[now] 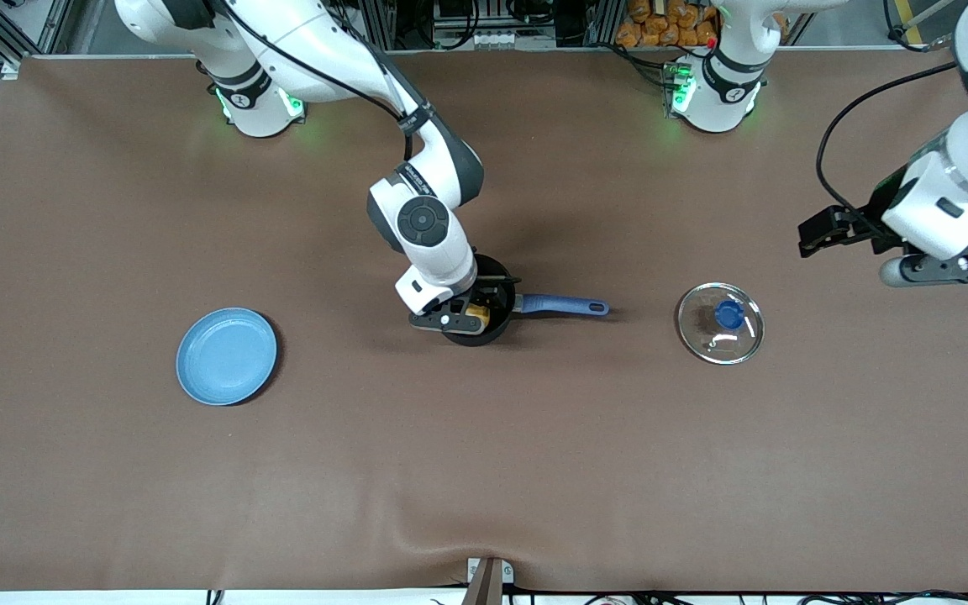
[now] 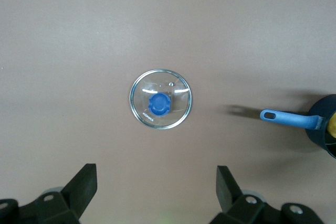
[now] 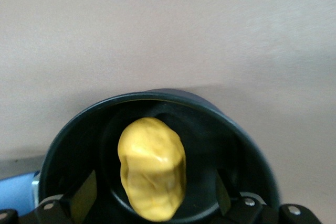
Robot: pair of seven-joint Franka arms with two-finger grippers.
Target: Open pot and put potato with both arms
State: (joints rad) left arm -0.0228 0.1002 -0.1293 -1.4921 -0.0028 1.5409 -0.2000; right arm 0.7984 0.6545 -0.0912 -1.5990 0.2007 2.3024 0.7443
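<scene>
The black pot (image 1: 498,326) stands uncovered mid-table, its blue handle (image 1: 560,305) pointing toward the left arm's end. The yellow potato (image 1: 476,314) lies inside it. My right gripper (image 1: 469,317) is just above the pot, open, its fingers either side of the potato and clear of it. In the right wrist view the potato (image 3: 152,174) lies on the pot's floor inside the rim (image 3: 157,98), between the spread fingers of the gripper (image 3: 153,195). The glass lid (image 1: 720,323) with blue knob lies on the table beside the pot. My left gripper (image 1: 954,267) hangs open and empty in the air above the table near the lid.
A flat light-blue plate (image 1: 226,355) lies toward the right arm's end of the table. The left wrist view shows the lid (image 2: 160,105), the pot's handle (image 2: 289,119) and the open left gripper (image 2: 157,184) over bare brown cloth.
</scene>
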